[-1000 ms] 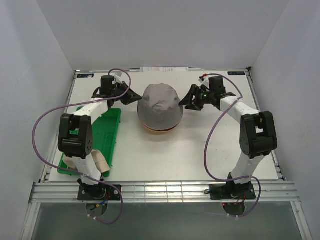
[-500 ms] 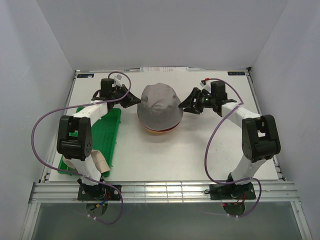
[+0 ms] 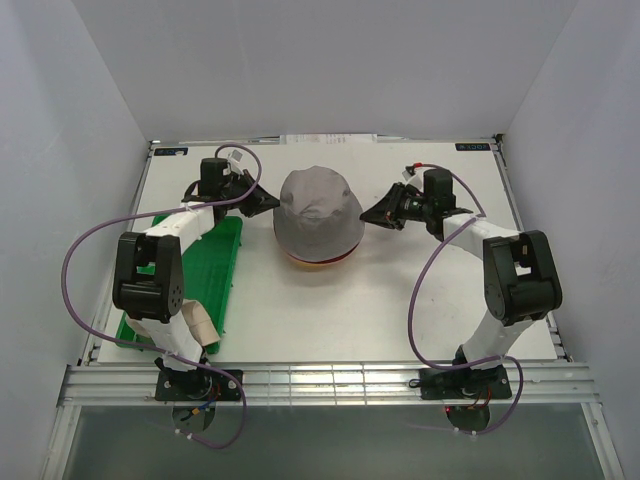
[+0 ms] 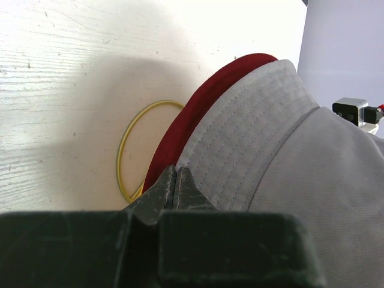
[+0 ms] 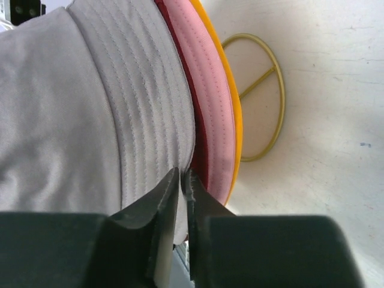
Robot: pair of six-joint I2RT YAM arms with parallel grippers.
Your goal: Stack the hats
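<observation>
Left gripper: the left gripper [image 4: 176,175] sits well above the table, its fingers pressed together on the left edge of the grey brim.
Right gripper: the right gripper [image 5: 183,177] is closed down to a sliver, clamped on the right edge of the same brim.
Grey hat: the grey hat [image 3: 318,212] sits crown up on top of the pile, in the far middle of the table [image 3: 330,310], held between the two grippers.
Pile beneath: the rim of the dark red hat [image 4: 198,102] shows directly under the grey brim. The right wrist view shows the pale pink hat [image 5: 207,102] below that and the yellow-orange hat [image 5: 237,138] lowest.
Under the pile: rings of the gold wire frame [image 5: 282,102] poke out onto the table on both sides, just beyond each pair of fingertips.
Beige hat: the beige hat [image 3: 197,323] lies at the near end of the green tray [image 3: 215,270], partly hidden by the left arm and well apart from the pile.
Edges: the table's far edge runs close behind the pile, with a white sheet [image 3: 330,139] lying along it.
Open room: the widest stretch of table surface lies between the pile and the arm bases.
In the way: the tray runs lengthwise under the left arm. Purple cables [image 3: 75,260] loop outward from both arms. Pale walls [image 3: 70,120] close in the left, right and far sides.
</observation>
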